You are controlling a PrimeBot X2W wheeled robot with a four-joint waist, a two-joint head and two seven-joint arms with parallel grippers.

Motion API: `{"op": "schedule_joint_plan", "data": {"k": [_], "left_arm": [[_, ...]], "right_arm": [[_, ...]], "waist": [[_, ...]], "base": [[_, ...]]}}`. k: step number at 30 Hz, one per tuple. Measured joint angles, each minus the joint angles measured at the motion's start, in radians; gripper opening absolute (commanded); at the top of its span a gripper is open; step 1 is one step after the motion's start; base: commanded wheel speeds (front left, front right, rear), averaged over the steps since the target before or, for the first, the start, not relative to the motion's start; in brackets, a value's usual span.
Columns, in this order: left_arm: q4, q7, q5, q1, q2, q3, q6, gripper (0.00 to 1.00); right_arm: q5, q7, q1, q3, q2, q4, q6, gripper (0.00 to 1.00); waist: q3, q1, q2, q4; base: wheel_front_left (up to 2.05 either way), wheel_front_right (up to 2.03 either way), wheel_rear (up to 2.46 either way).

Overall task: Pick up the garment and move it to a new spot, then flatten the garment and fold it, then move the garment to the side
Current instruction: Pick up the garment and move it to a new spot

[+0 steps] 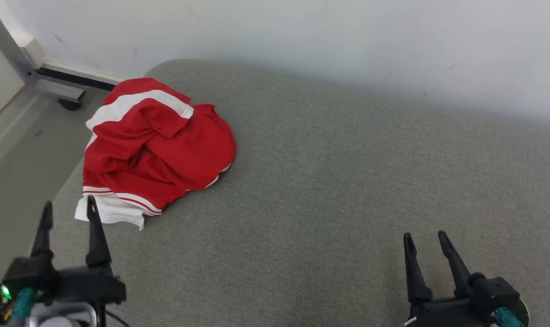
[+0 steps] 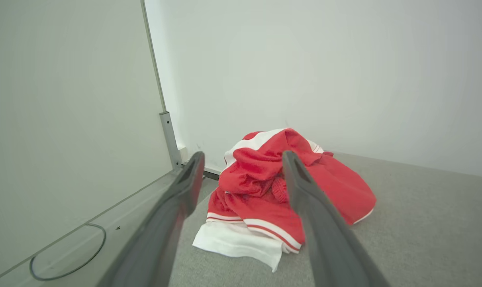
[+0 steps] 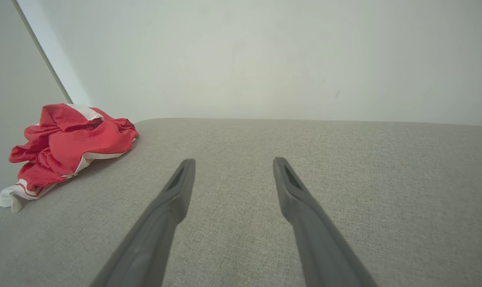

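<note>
- Now the red garment [image 1: 157, 145] with white stripes lies crumpled in a heap on the grey fabric surface [image 1: 325, 204], its white hem spilling out on the robot's side.
- The left hand [image 1: 69, 203] is just short of the garment's white hem, its fingers spread with nothing between them. In the left wrist view the heap shows through the gap.
- The right hand [image 1: 425, 235] is well apart from the garment, off to its right. Its fingers are also spread, and it holds nothing.
- A pale wall [image 1: 302, 36] rises behind the garment. To the garment's left are a grey metal frame leg [image 1: 34, 72] and the floor [image 1: 16, 172].
</note>
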Motion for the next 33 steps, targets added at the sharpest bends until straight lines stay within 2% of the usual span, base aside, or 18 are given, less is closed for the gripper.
{"op": "schedule_joint_plan", "data": {"k": [9, 15, 20, 28, 33], "left_arm": [[0.063, 0.000, -0.050, -0.278, 0.107, 0.081, -0.013, 1.00], [0.112, 0.069, -0.068, -0.459, 0.208, 0.108, -0.015, 1.00], [0.197, 0.123, -0.078, -0.546, 0.277, 0.123, -0.024, 1.00], [0.352, 0.226, -0.091, -0.625, 0.348, 0.129, -0.024, 1.00], [0.462, 0.347, -0.082, -0.644, 0.385, 0.111, -0.024, 1.00]], "right_arm": [[-0.015, 0.000, -0.073, -0.023, -0.032, -0.052, 0.000, 1.00], [-0.013, 0.000, -0.105, -0.087, -0.076, -0.119, 0.000, 1.00], [-0.007, 0.000, -0.124, -0.090, -0.080, -0.159, 0.000, 1.00], [-0.003, 0.000, -0.141, -0.074, -0.077, -0.199, 0.000, 1.00], [0.000, 0.000, -0.148, -0.068, -0.081, -0.202, 0.000, 1.00]], "waist": [[0.096, 0.0000, 0.0000, -0.091], [0.191, 0.0001, 0.0001, -0.177], [0.256, 0.0002, 0.0001, -0.243], [0.351, 0.0001, 0.0002, -0.333], [0.394, 0.0000, 0.0002, -0.373]], "base": [[0.00, 0.00, 0.00], [0.00, 0.00, 0.00], [0.00, 0.00, 0.00], [0.00, 0.00, 0.00], [0.00, 0.00, 0.00]]}}
